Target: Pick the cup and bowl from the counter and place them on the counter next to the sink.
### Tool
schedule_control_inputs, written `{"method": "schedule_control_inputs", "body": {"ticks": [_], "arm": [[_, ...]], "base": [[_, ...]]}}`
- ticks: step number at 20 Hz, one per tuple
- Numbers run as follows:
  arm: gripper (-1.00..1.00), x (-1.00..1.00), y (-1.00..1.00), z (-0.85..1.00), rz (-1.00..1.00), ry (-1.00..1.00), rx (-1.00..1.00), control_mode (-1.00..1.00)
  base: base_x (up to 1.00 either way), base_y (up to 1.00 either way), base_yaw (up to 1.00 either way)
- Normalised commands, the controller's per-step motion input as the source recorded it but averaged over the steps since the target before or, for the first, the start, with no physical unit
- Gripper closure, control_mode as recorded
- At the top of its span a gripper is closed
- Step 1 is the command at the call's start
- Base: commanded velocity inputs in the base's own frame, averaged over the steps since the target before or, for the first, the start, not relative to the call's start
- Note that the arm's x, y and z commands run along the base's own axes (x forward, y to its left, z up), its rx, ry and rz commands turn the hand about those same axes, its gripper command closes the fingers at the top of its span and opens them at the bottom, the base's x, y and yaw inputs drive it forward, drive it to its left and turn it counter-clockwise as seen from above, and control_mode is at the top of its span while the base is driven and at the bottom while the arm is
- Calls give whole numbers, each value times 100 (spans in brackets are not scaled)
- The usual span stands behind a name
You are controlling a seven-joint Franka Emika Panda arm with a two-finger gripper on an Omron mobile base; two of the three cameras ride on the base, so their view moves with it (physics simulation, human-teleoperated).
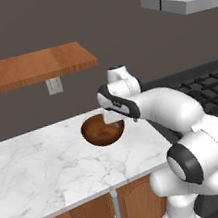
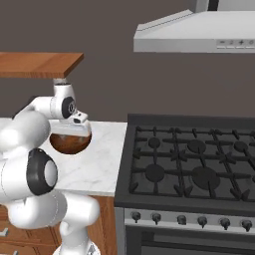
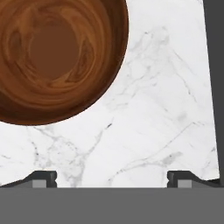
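bowl (image 3: 52,57) — nothing inside | upright on counter (image 3: 153,109) | jaws spread wide

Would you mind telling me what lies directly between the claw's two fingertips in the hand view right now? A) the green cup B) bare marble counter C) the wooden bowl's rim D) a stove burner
B: the open claw has only bare veined counter between its tips, while the bowl sits off to the upper left of that view, untouched.
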Motion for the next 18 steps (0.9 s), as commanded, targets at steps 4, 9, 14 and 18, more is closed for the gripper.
{"method": "schedule_control_inputs", "body": {"ticks": [4,9,14,18], "arm": [[-100,20,0,-34,0,13,0,-100],[-100,26,0,-25,0,2,0,-100],[-100,68,-21,0,-2,0,1,-100],[-100,61,-41,-2,-9,0,6,-100]], "base": [[0,0,0],[0,0,0],[0,0,0],[0,0,0]]}}
